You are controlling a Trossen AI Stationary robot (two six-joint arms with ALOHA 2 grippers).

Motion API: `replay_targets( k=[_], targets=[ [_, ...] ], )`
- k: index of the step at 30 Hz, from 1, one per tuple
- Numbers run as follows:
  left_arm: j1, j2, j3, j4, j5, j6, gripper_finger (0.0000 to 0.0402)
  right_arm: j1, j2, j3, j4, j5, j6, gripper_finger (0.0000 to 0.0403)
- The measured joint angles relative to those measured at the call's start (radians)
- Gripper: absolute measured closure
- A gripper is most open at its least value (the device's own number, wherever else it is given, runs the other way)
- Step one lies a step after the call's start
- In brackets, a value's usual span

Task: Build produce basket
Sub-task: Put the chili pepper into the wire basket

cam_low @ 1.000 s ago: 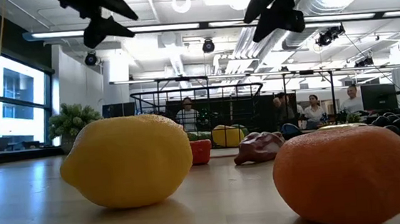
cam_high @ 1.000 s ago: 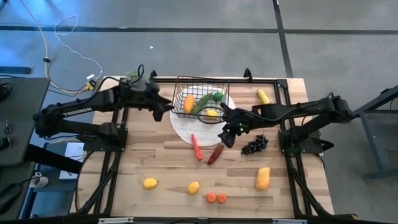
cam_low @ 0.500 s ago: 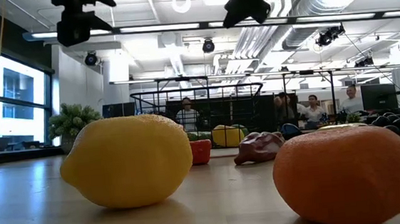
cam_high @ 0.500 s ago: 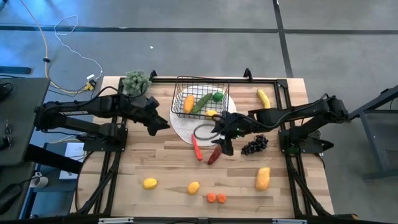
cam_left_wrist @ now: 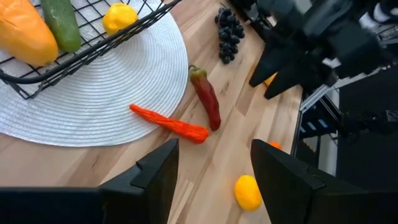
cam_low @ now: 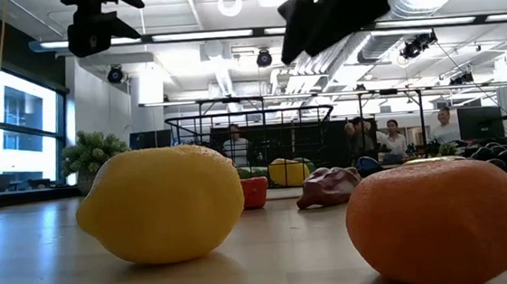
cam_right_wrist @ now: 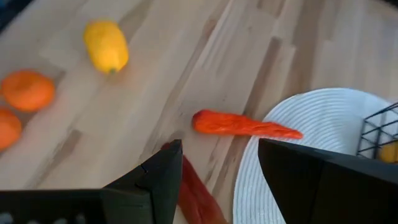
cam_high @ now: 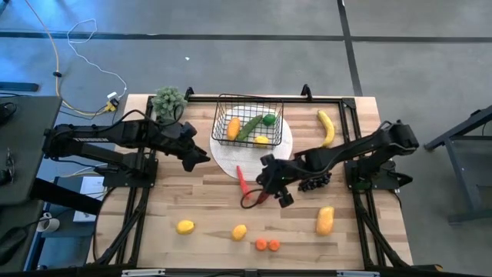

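Where a round white woven plate (cam_high: 231,158) lies at the far middle of the pale wooden tabletop (cam_high: 200,204), seen resting on it: the basket (cam_high: 247,121), a small rectangle of black wire mesh with see-through grid sides. Held inside: an orange mango (cam_high: 233,128), a long green cucumber (cam_high: 249,128), a small green piece (cam_high: 268,119) and a yellow lemon (cam_high: 262,140). Lying across the plate's near edge: a slim tapering orange-red carrot (cam_high: 242,181) and, beside it, flat on the planks, a wrinkled dark red chilli (cam_left_wrist: 207,99). Hovering directly above that chilli: the right claw (cam_high: 270,187), dark fingers spread apart with nothing between them. Near the right arm's forearm: a knobbly cluster of dark grapes (cam_high: 314,181). Farther toward the near edge: a second orange mango (cam_high: 325,221), two smooth yellow lemons (cam_high: 184,227) (cam_high: 239,231) and a pair of round tangerines (cam_high: 267,245). At the far right: a curved yellow banana (cam_high: 327,127). Raised over the tabletop left of the plate: the left claw (cam_high: 194,156), fingers parted and empty. At the far left corner: a bushy green plant (cam_high: 169,101).
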Motion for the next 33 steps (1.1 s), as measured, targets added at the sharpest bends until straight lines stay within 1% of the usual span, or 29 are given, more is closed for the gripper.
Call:
replay_targets(
  k=[4, 10, 24, 33],
  targets=[
    [0.000, 0.000, 0.000, -0.002, -0.003, -0.002, 0.0213, 0.003, 0.052, 0.000, -0.008, -0.002, -0.009, 0.0210],
    [0.000, 0.001, 0.000, -0.003, -0.003, -0.002, 0.0213, 0.005, 0.119, 0.000, -0.018, -0.003, -0.086, 0.0210],
    [0.001, 0.001, 0.000, -0.025, -0.049, 0.001, 0.0213, 0.003, 0.230, 0.000, -0.064, -0.022, -0.087, 0.0210],
    [0.001, 0.001, 0.000, -0.025, -0.056, 0.002, 0.0213, 0.002, 0.266, -0.002, -0.059, -0.009, -0.090, 0.0210]
  ],
)
